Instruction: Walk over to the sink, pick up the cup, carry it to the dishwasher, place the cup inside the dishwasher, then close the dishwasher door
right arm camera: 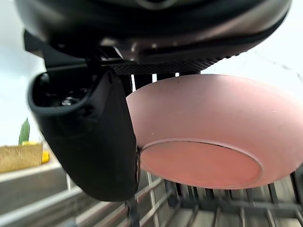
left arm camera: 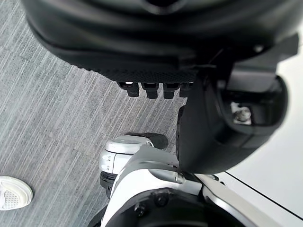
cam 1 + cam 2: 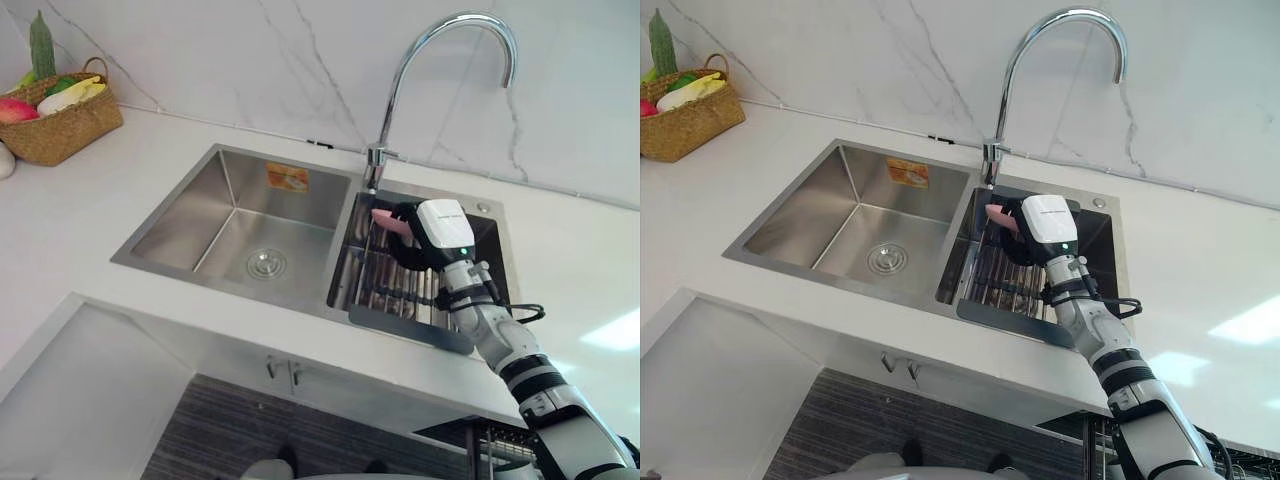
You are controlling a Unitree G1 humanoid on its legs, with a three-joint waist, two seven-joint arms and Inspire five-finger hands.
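Hanging low over grey striped floor, the dark left hand has loose fingers and holds nothing. Beyond the white stone bench, in the steel double sink, the right hand has thumb and fingers clamped on a round pink cup above the right basin's wire rack. A woven basket sits far left.

R arm stretches over the sink's front edge into its right basin. R hand sits there back-up, w/ thumb and fingers clamped on a pink cup. L hand hangs low, below sink level, fingers loose, holding nothing.
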